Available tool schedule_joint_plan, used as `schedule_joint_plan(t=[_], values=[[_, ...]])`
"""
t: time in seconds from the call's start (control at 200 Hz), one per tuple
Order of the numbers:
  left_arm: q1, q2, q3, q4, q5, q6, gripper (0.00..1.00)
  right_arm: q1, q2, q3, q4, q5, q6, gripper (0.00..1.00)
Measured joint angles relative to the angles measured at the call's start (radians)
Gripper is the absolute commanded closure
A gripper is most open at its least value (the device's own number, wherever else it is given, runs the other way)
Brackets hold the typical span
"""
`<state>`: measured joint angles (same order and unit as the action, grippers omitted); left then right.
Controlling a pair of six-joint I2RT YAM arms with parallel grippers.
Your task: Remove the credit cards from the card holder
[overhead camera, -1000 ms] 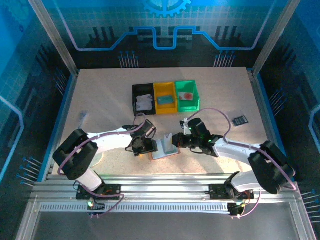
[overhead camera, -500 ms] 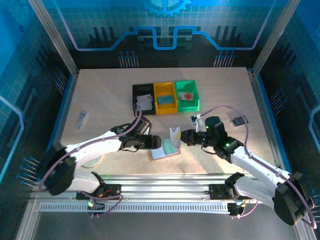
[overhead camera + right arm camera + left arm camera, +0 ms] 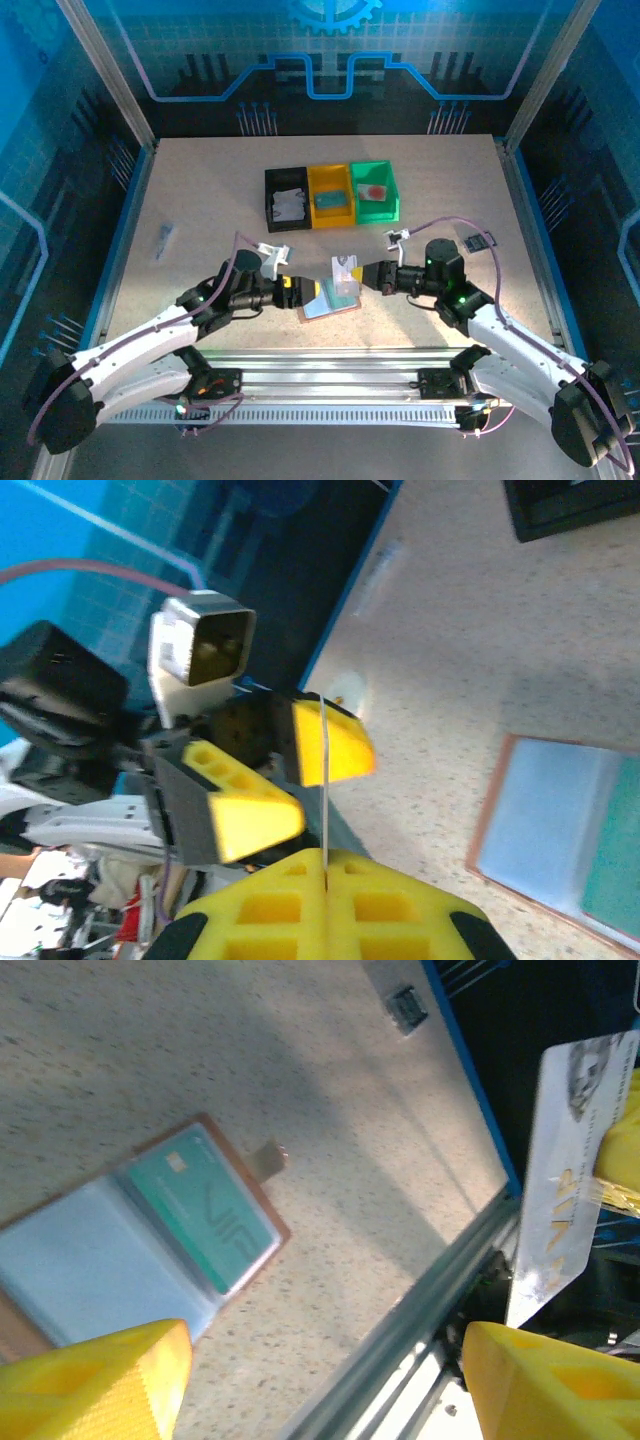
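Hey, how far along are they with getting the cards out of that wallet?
Done: the card holder lies open on the table and one pale card is out. In hand: the right gripper pinches that card up off the table, the left gripper open facing it. Left: a teal card sits in a pocket; others I cannot tell.

Left arm (image 3: 150, 340) and right arm (image 3: 510, 338): white shells, black joints, lilac cables looping alongside. Left claw (image 3: 303, 290) and right claw (image 3: 366, 275): yellow fingers with moulded pockets.
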<state>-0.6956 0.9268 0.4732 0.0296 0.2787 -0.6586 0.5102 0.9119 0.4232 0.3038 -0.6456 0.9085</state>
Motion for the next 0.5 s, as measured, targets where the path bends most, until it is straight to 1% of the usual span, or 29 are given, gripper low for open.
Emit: schedule_joint_plan(t=[0.165, 0.355, 0.5], values=[[0.000, 0.023, -0.039, 0.190, 0.076, -0.073, 0.31, 0.021, 0.035, 0.000, 0.058, -0.026, 0.034, 1.00], [0.000, 0.027, -0.052, 0.343, 0.127, -0.132, 0.32, 0.060, 0.054, 0.001, 0.079, -0.028, 0.039, 1.00], [0.000, 0.051, -0.073, 0.448, 0.157, -0.179, 0.38, 0.079, 0.070, 0.009, 0.079, -0.028, 0.037, 1.00]])
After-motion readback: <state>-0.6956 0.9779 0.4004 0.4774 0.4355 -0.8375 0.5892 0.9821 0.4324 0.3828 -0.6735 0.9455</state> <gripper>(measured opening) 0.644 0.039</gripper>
